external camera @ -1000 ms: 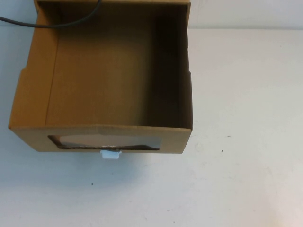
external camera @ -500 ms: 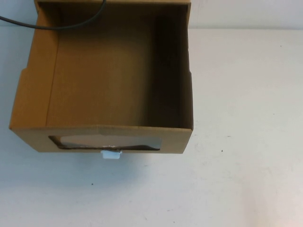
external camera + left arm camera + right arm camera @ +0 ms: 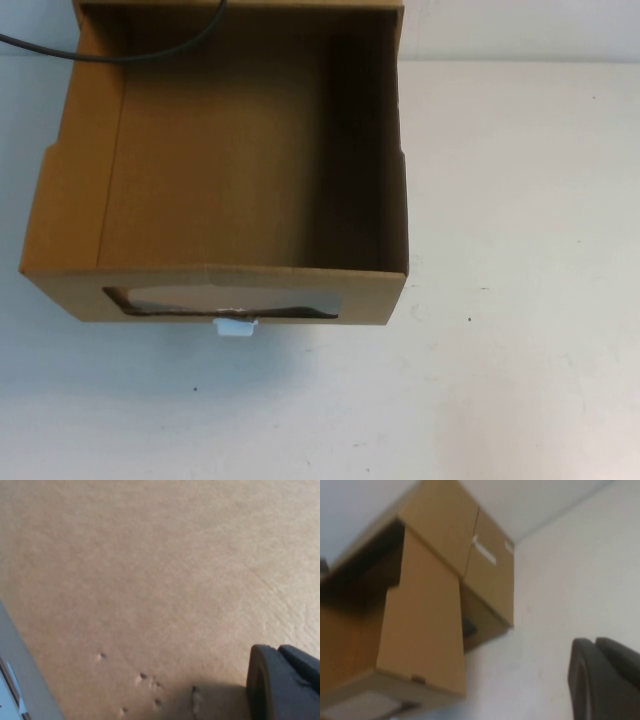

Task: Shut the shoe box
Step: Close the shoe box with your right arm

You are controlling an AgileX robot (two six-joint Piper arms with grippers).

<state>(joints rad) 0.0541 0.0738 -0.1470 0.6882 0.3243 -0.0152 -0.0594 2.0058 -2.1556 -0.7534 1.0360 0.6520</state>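
Left gripper hovering close over cardboard, right gripper idling beside shoe box; grip states unclear; drawer sitting fully open, push pending.

The shoe box is cut off at 12 o'clock by the high view's edge, so its rear is unseen. Neither arm is shown in that view. Only a dark corner of the left gripper is seen over close, blurred cardboard. Of the right gripper only a blurred dark edge is shown beside the box.
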